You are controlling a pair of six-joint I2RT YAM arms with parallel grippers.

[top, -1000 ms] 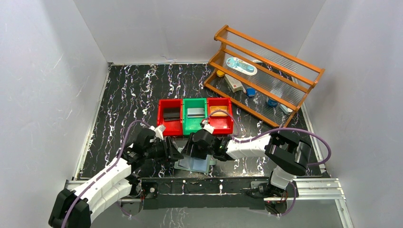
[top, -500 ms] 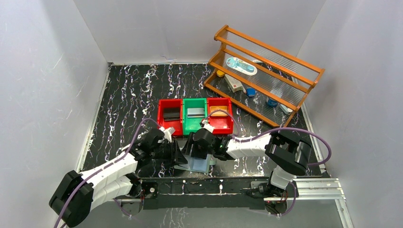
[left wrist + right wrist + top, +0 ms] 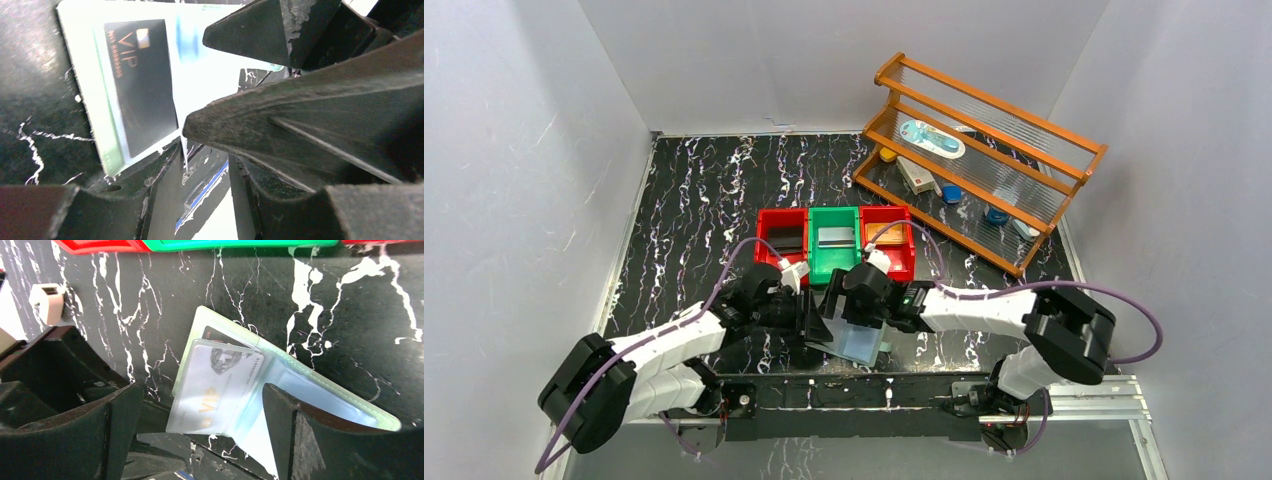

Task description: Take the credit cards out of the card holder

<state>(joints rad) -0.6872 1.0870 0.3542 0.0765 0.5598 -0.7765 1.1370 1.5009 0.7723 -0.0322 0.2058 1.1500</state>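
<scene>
L gripper [image 3: 809, 322] has swung right over the last sec. It's now just beside the left edge of the card holder [image 3: 859, 346], fingers apart, nothing in them. R gripper [image 3: 844, 312] has shifted a bit right, and the holder has slid right w/ it. The holder lies open on the table [image 3: 694, 200] at the near edge, just near of the bins [image 3: 834, 270]. R fingers are apart too, straddling the holder in the R wrist view.

Prob meaning: R steadies, L comes in for the next pull. Job's not done: a dark card [image 3: 142, 85] and a pale card [image 3: 220, 382] w/ gold lettering sit in the clear sleeves.

Hard to read: from above, both grippers cover the holder's far half. You can't tell if the R finger presses on the sleeve or just hangs over it. L wrist view is crowded w/ dark fingers and the holder is blown out white, so you can't count what's left.
</scene>
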